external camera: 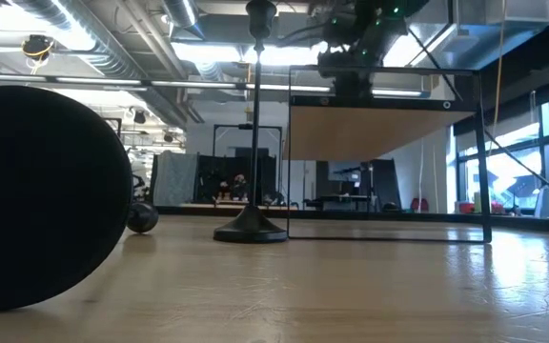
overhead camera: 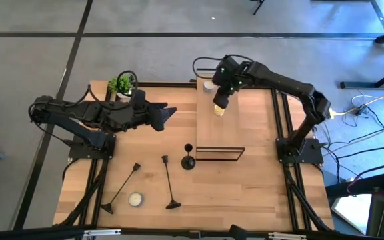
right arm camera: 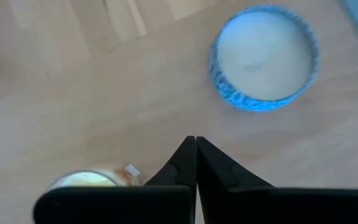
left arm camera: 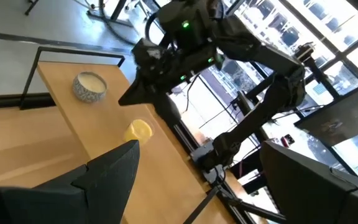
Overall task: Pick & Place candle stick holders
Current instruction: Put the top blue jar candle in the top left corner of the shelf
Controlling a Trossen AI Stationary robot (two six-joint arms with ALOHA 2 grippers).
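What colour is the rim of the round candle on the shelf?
Blue, patterned, around the white candle; clearest in the right wrist view.

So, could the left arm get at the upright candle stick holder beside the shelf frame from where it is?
Probably yes. The left gripper hangs open above the table, and the upright holder stands on bare wood with nothing between them. The wire shelf frame sits close on its far side, so an approach from the left looks safest.

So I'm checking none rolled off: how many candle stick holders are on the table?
3. One tall holder stands upright by the raised shelf's black frame. Two tall ones lie on the near tabletop: the left holder beside a white candle, the right holder next to it.
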